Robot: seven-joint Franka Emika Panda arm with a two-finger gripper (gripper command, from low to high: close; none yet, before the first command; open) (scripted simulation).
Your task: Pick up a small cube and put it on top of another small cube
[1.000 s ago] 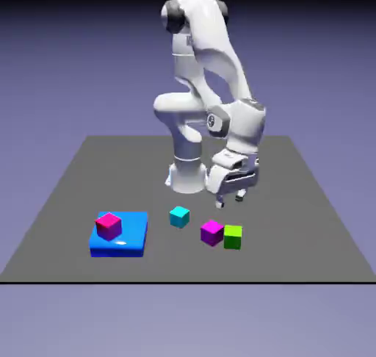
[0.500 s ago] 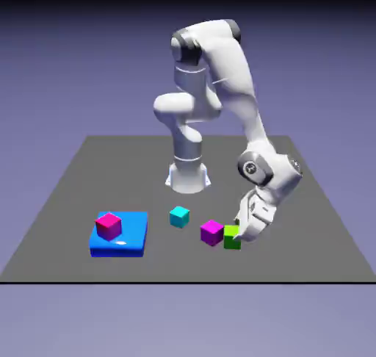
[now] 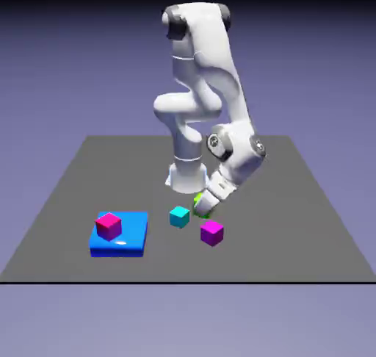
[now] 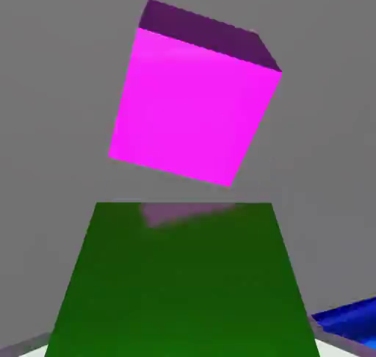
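Background: plain blue-violet, darkening to black along the top of the exterior view.
Surface: dark grey table top (image 3: 294, 249); its near edge runs across the lower part of the exterior view, its far edge behind the arm's base.
Arm: white (image 3: 213, 54); base (image 3: 187, 178) inward of the middle of the surface's far edge; the arm arches up, then bends down toward the exterior view's right, its hand slanting back toward the left.
Gripper: (image 3: 202, 210) closed on the green cube, one finger to each side; tilted in the exterior view, where the hand partly hides the cube.
Green cube: (image 4: 183, 282) held in the gripper; large at the bottom of the hand view, dark green, with a faint pinkish patch on its face near the upper edge.
Magenta cube: (image 3: 212, 233) on the surface, toward the near edge, right of the cyan cube in the exterior view; in the hand view it lies beyond the green cube, with a strip of grey between the two outlines.
Cyan cube: (image 3: 179, 217) on the surface, between the blue block and the magenta cube, apart from both.
Blue block: (image 3: 132, 234) low and flat, near the surface's near corner at the exterior view's left; part of a blue shape shows at the hand view's lower right.
Red-pink cube: (image 3: 109, 226) resting on the blue block, toward its left edge in the exterior view.
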